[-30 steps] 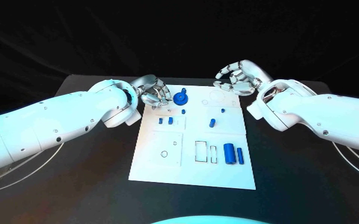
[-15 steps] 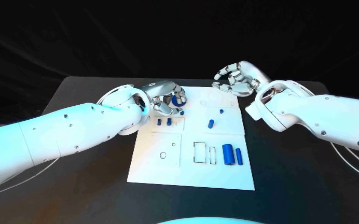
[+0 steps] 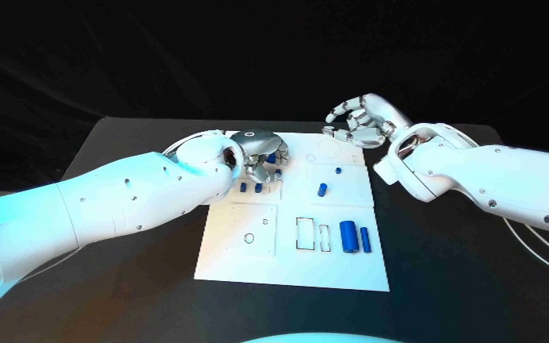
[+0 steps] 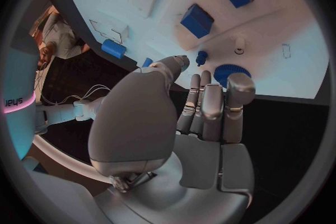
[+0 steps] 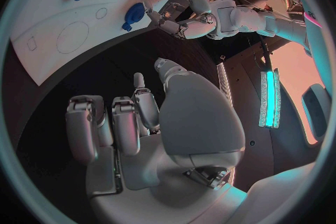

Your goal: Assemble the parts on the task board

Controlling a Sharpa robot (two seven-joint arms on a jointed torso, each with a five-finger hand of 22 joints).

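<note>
The white task board [image 3: 258,256] lies in the middle of the black table. My left hand [image 3: 261,155] hovers over its far left corner. There its fingertips [image 4: 210,81] reach the edge of a blue gear [image 4: 227,74] that lies flat on the board, with nothing held between thumb and fingers. A small blue peg [image 4: 201,57] stands beside the gear. My right hand [image 3: 360,125] hangs over the far right corner with its fingers [image 5: 105,123] curled in on nothing. From the right wrist I see the left hand [image 5: 178,14] next to the gear [image 5: 135,12].
Two small blue blocks [image 3: 251,187] stand just nearer than the left hand. A blue piece [image 3: 323,190] and a smaller one [image 3: 338,171] sit mid-board. Two blue cylinders [image 3: 347,237] lie beside rectangular slots [image 3: 307,232] on the near right. Black table surrounds the board.
My left arm has swung in over the board and its hand has turned and come down over the blue gear. The right hand has hardly moved.
</note>
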